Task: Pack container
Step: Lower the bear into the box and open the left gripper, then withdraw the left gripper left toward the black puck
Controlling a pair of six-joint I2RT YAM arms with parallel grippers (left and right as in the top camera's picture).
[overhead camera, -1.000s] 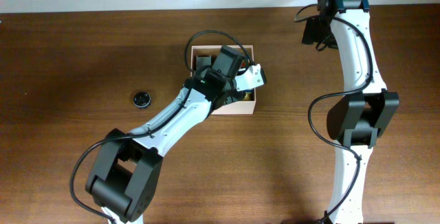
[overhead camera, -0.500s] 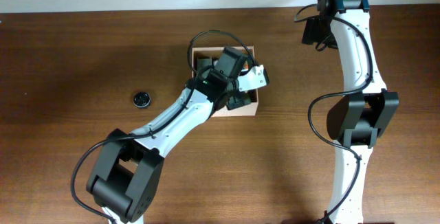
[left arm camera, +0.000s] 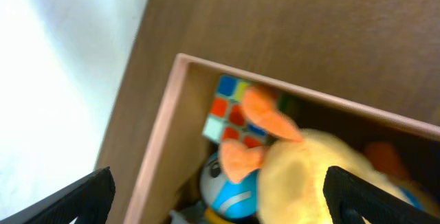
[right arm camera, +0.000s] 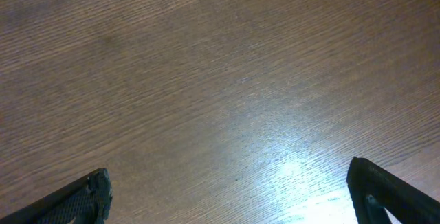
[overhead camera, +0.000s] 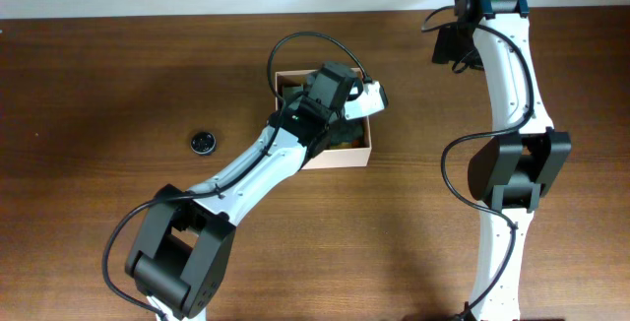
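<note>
The left gripper (left arm camera: 218, 198) is hanging with its fingers spread wide directly above the container (left arm camera: 159, 133), which is lying just below and between the fingertips. Inside it, a yellow plush (left arm camera: 309, 176) and a colour cube (left arm camera: 230, 107) are sitting. The right gripper (right arm camera: 230, 196), likewise spread wide, is hovering over the wooden table (right arm camera: 206, 80), with the container well off to its left.

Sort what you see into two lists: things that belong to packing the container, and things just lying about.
Belongs to the job: container; yellow plush toy, colour cube and blue round toy inside it; left gripper, open above it.

Lying about: small black disc on the table; right gripper, open over the table.
</note>
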